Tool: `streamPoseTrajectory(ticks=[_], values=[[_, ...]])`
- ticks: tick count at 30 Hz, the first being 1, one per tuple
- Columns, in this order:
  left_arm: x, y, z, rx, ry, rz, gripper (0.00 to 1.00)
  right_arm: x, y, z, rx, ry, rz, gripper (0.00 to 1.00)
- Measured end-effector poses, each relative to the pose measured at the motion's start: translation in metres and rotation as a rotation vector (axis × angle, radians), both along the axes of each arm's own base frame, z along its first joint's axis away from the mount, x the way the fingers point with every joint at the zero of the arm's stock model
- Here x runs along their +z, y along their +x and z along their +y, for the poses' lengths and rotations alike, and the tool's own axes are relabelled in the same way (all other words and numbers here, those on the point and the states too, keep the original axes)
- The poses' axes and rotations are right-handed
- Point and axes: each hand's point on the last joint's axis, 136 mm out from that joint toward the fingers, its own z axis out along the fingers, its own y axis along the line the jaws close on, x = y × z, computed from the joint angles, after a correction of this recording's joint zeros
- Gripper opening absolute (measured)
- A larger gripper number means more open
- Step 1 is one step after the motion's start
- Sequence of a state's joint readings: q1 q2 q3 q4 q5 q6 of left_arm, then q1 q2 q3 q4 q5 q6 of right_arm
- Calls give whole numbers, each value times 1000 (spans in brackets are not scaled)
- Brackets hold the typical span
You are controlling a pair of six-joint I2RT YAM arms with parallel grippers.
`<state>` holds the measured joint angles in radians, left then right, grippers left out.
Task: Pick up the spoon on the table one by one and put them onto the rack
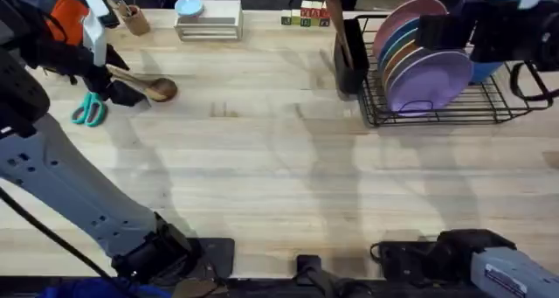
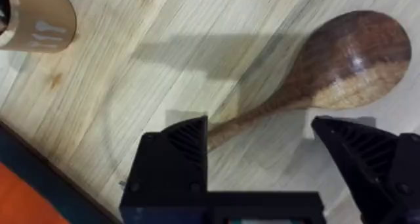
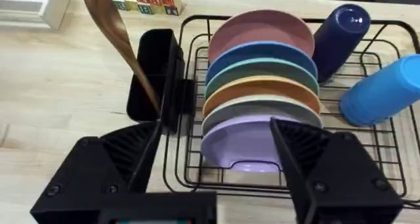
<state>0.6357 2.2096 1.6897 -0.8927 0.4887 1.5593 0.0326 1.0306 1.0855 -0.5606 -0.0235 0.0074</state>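
Observation:
A wooden spoon (image 1: 162,90) with a dark round bowl (image 2: 357,60) lies on the table (image 1: 279,158) at the far left. My left gripper (image 2: 259,127) is open and low over it, one finger on each side of the thin neck just behind the bowl; in the overhead view it (image 1: 129,93) sits just left of the bowl. The black wire rack (image 1: 489,106) stands at the far right with its black caddy (image 3: 152,73) on its left side. My right gripper (image 3: 215,124) hovers open in front of the rack, holding nothing.
Teal-handled scissors (image 1: 87,111) lie just left of the spoon. A brown cup (image 2: 36,17), a white stepped stand (image 1: 208,24) and toy blocks (image 1: 306,18) line the far edge. A wooden utensil (image 3: 111,33) stands in the caddy. Several coloured plates (image 3: 262,86) and two blue cups (image 3: 384,92) fill the rack.

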Motion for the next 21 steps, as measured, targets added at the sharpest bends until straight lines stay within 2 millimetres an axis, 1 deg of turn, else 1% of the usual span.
streamPoseTrajectory(ticks=[21], values=[[-4,1,-3,52,-64,16,992,0,0,0,0,0,0,993]])
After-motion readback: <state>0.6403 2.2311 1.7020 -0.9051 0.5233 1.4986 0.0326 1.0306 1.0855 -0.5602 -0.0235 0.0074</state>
